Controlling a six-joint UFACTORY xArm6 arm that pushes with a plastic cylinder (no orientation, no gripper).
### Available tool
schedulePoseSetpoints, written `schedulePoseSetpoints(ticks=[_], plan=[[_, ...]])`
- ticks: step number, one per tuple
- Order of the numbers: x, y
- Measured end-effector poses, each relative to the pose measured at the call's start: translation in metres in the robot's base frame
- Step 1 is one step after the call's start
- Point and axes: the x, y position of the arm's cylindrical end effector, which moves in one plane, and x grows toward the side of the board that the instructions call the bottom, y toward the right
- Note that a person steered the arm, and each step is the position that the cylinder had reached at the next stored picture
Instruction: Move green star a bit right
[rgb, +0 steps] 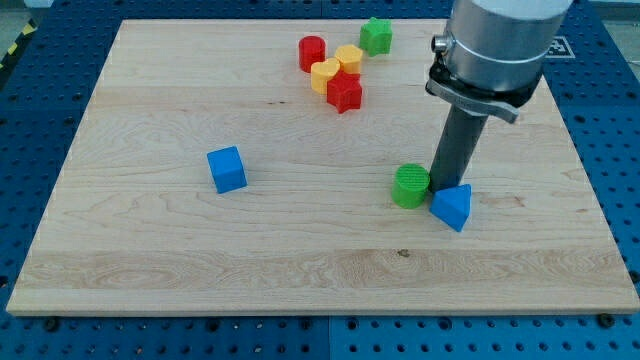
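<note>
Near the view's top, green star (376, 35), uncontained

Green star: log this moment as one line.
green star at the view's top | my tip far below it, between green cylinder and blue triangle | star untouched

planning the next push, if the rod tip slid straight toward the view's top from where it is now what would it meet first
Nothing obvious: my tip sits between the green cylinder and the blue triangular block, and the way up looks free, though depth is unclear.

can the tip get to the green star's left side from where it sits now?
Probably yes, with a detour. My tip sits low between the green cylinder and blue triangular block. The green star is at the view's top; the yellow blocks crowd its lower left, so approach looks tight.
</note>
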Motion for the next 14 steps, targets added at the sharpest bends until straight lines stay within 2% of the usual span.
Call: schedulePoseSetpoints(ticks=[2, 3, 7, 8, 10, 14], plan=[[-0.001, 0.000], [-0.046, 0.000], [-0.297, 0.000], [-0.303, -0.006], [-0.303, -0.128], [-0.287, -0.100]])
